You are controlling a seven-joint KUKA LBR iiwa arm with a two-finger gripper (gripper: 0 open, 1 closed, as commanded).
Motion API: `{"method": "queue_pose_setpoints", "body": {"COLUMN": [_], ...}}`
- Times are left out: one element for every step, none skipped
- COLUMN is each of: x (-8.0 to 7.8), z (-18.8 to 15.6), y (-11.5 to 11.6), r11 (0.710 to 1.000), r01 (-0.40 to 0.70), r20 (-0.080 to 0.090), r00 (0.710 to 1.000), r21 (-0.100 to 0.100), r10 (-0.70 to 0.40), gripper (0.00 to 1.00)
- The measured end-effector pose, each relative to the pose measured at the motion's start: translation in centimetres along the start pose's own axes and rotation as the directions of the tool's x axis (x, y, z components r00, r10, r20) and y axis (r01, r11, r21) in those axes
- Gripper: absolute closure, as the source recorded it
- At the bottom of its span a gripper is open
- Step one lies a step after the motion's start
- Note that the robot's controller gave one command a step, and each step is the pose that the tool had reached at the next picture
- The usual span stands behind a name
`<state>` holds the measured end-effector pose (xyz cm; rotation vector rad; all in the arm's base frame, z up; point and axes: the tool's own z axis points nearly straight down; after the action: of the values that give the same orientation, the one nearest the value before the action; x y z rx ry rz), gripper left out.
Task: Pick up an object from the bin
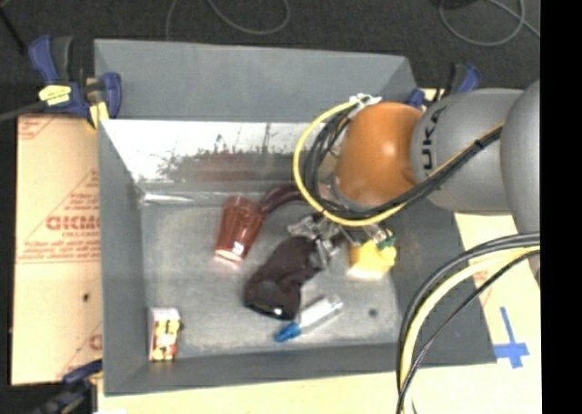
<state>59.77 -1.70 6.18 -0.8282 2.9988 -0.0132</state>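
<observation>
A black surface strung with loose cables lies round the grey bin [118, 248], and the arm [473, 148] comes in from the right with its orange cover [373, 153] over the far right part of the bin floor. Below that cover the jaws hang over the far right end of a dark maroon soft bundle [277, 280] in the middle of the floor, and this looks like the thing to take; whether the jaws are open or closed I cannot tell, since the metalwork there is tangled with shadow and cable. To do it well, the descent should land on the thick middle of the bundle, not its thin far edge, and stay clear of the yellow block [371, 259] just to the right and the red see-through cup [238, 228] lying tipped just to the left. Being limp, the bundle may sag or slip, so a deep bite seems wise. A clear tube with a blue cap [311, 318] lies just near of the bundle and could be dragged along. A small printed box [165, 333] sits well apart in the near left corner. The cover hides the bin floor under it and part of the far wall
</observation>
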Motion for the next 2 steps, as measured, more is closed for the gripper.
{"method": "queue_pose_setpoints", "body": {"x": [0.03,0.06], "z": [-0.12,-0.5], "y": [0.03,0.05], "r11": [1.0,1.0], "r01": [0.003,0.003], "r20": [0.0,-0.001], "r00": [1.0,1.0], "r21": [0.0,0.0], "r10": [-0.003,-0.003], "gripper": [1.0,1.0]}}
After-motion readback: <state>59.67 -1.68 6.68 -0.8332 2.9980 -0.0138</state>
